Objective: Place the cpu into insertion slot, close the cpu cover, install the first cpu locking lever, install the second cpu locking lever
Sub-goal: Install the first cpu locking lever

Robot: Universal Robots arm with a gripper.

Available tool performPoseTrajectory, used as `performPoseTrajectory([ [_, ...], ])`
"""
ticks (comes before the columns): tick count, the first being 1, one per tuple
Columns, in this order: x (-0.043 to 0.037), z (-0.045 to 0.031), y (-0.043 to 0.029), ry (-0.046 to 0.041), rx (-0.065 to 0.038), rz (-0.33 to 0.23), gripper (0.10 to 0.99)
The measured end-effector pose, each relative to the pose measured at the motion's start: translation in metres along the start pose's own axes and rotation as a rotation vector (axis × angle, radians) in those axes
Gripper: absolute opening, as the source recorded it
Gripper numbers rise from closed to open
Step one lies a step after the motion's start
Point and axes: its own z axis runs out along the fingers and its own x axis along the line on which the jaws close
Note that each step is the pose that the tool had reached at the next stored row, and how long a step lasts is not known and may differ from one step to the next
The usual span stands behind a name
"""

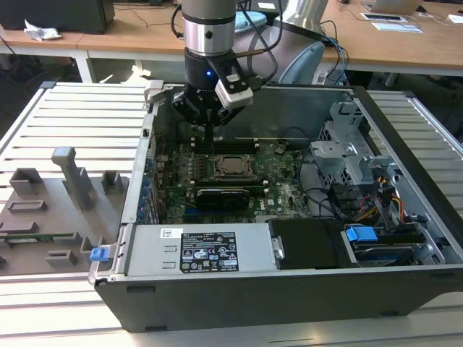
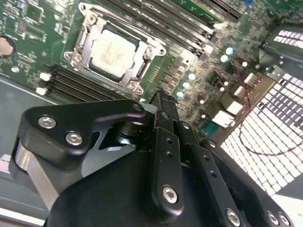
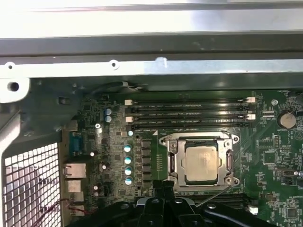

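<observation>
Pale silver metal marks the cpu (image 3: 202,162), seated in the insertion slot (image 1: 219,166) at the middle of the green motherboard (image 3: 274,198) inside the open computer case (image 1: 304,293), with the cpu cover (image 3: 199,140) lying flat around it. The gripper (image 3: 163,186) hangs just beside the slot's far side, toward the exterior view's left, its fingers (image 2: 163,101) pressed together on nothing.

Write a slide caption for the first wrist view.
The cpu lies framed by the closed cpu cover on the green motherboard, the gripper poised near the cover's corner.
</observation>
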Motion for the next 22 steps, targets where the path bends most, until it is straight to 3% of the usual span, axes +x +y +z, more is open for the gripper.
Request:
performPoseTrajectory([
  [4, 0.0124, 0.0005, 0.0025, 0.0002, 0.000, 0.000, 0.106],
  [14, 0.0175, 0.0053, 0.0321, 0.0000, 0.000, 0.000, 0.106],
  [17, 0.0150, 0.0063, 0.0401, -0.0001, 0.001, 0.001, 0.106],
  [22, -0.0019, 0.0075, 0.0438, -0.0001, 0.003, 0.001, 0.106],
])
